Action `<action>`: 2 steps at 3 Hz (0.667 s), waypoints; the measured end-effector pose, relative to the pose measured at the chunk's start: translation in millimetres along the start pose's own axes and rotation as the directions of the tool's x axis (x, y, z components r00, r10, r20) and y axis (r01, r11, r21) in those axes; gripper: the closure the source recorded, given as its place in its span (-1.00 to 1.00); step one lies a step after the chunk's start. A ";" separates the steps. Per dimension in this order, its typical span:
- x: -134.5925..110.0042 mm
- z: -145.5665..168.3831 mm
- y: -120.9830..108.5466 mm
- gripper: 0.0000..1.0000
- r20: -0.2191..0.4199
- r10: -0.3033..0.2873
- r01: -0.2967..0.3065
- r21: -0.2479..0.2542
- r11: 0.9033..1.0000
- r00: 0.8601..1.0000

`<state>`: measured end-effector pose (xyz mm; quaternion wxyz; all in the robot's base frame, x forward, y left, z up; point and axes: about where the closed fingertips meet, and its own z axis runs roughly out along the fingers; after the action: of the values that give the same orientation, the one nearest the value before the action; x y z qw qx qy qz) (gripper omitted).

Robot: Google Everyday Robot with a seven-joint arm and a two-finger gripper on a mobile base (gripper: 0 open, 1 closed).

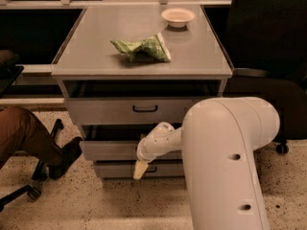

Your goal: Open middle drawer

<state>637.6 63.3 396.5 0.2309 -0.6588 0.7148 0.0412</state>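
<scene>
The grey cabinet (72, 71) has three drawers. The middle drawer (108, 150) is a low flat grey front, second from the top, standing a little forward of the lowest drawer (115, 169). Its handle is hidden behind my arm. My gripper (140, 169) hangs from the white wrist (152, 145) in front of the middle drawer's centre, its pale tip pointing down over the lowest drawer's front. The taller top drawer (105, 111) shows its dark bar handle (145, 109) and a dark gap above it.
A green crumpled bag (141, 48) and a white bowl (178, 17) lie on the cabinet top. A person's leg and dark shoe (64, 157) and a chair's wheeled base (33, 190) are at the left. A dark office chair (273, 90) stands at the right. My large white arm (225, 162) fills the lower right.
</scene>
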 end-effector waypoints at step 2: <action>16.4 -16.4 25.0 -1.00 -0.038 -0.042 0.038 -0.092 0.995 0.998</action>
<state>608.6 45.5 398.7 0.1871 -0.6836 0.7033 0.0558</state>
